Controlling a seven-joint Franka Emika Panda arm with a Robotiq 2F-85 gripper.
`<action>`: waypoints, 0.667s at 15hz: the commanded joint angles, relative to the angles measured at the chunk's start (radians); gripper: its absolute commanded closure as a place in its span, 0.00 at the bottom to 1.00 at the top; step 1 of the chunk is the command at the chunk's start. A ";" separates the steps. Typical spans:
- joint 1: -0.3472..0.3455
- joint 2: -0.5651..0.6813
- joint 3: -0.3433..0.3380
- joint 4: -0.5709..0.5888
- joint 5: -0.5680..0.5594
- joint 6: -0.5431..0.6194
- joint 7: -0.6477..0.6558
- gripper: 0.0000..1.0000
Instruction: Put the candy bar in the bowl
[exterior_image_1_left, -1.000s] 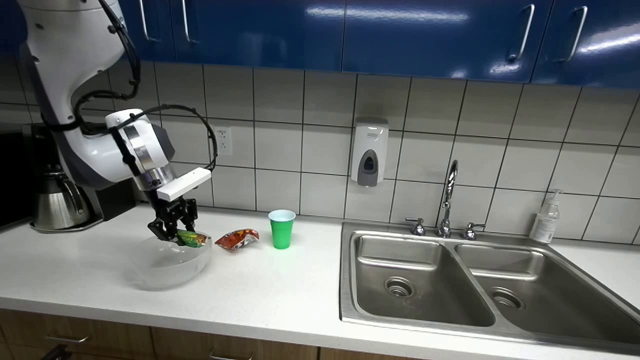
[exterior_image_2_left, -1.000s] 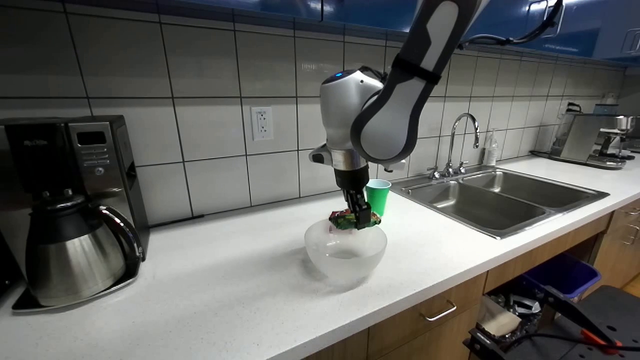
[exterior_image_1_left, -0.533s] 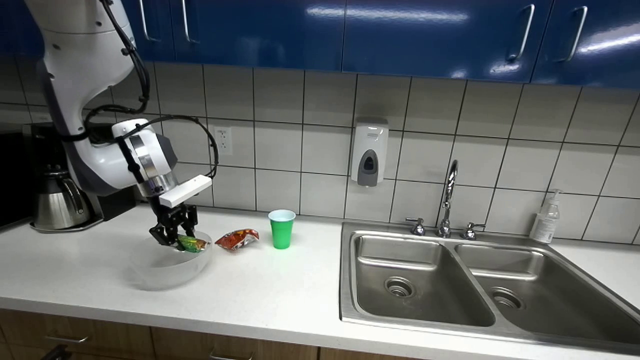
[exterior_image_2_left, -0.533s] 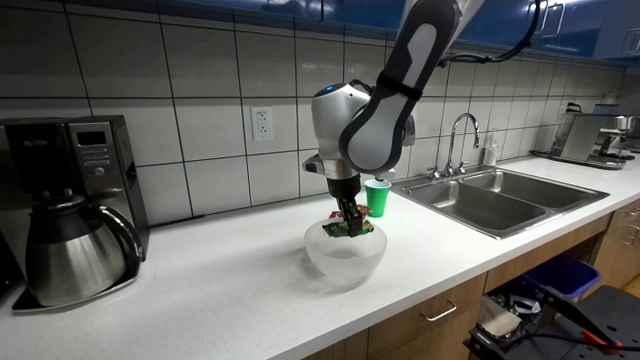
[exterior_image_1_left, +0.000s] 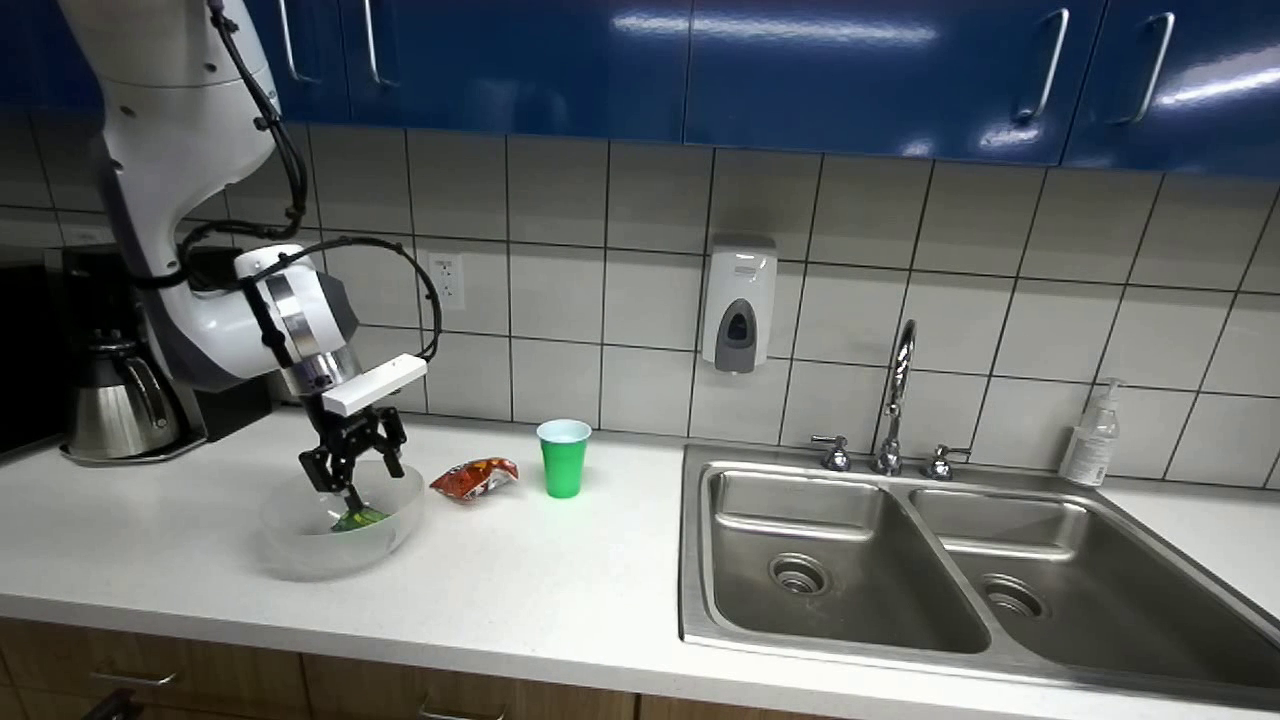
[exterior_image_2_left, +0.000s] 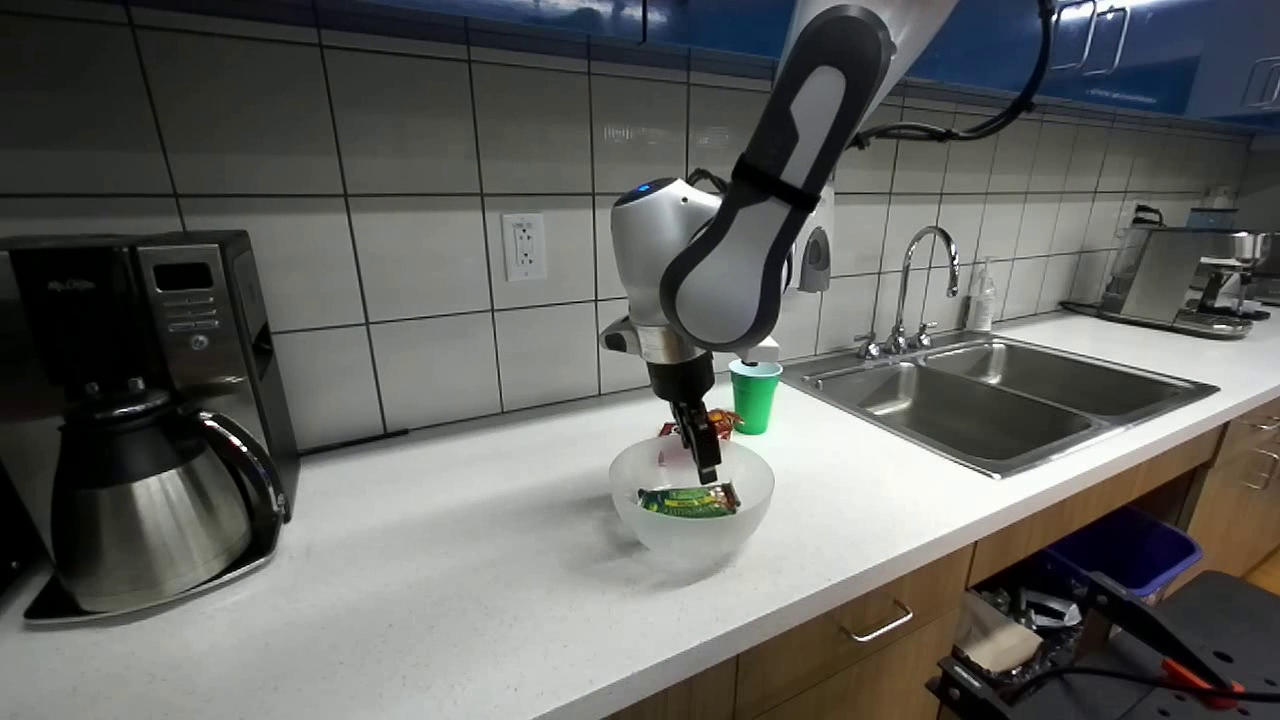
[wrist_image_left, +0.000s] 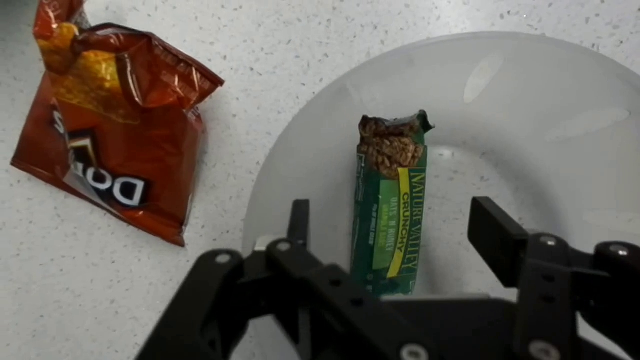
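Observation:
The candy bar (wrist_image_left: 390, 215), in its green wrapper, is inside the clear bowl (wrist_image_left: 305, 165), its printed face toward the wrist camera. Both exterior views show the candy bar (exterior_image_2_left: 690, 501) within the walls of the bowl (exterior_image_2_left: 690, 545). My gripper (wrist_image_left: 397, 230) is over the bowl with its jaws spread wide. A gap shows on either side of the bar, and neither finger holds it. In an exterior view the gripper (exterior_image_1_left: 374, 485) reaches down past the rim, one finger in front of part of the bar. The bar's near end is hidden behind the gripper in the wrist view.
A red-orange chip packet (exterior_image_1_left: 475, 478) lies just beside the bowl, and a green cup (exterior_image_1_left: 564, 460) stands past it. Farther along is the double sink (exterior_image_1_left: 850, 560). A coffee maker (exterior_image_2_left: 180, 400) sits at the counter's opposite end. The tiled wall (exterior_image_1_left: 560, 380) backs the counter.
My gripper has come down toward the bowl and its jaws have opened. The candy bar, held above the bowl before, has dropped out of them into it.

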 joint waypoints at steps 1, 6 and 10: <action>0.011 -0.037 0.001 0.000 0.033 -0.064 0.031 0.00; 0.019 -0.134 0.009 -0.049 0.153 -0.187 0.157 0.00; 0.028 -0.209 0.008 -0.082 0.264 -0.293 0.274 0.00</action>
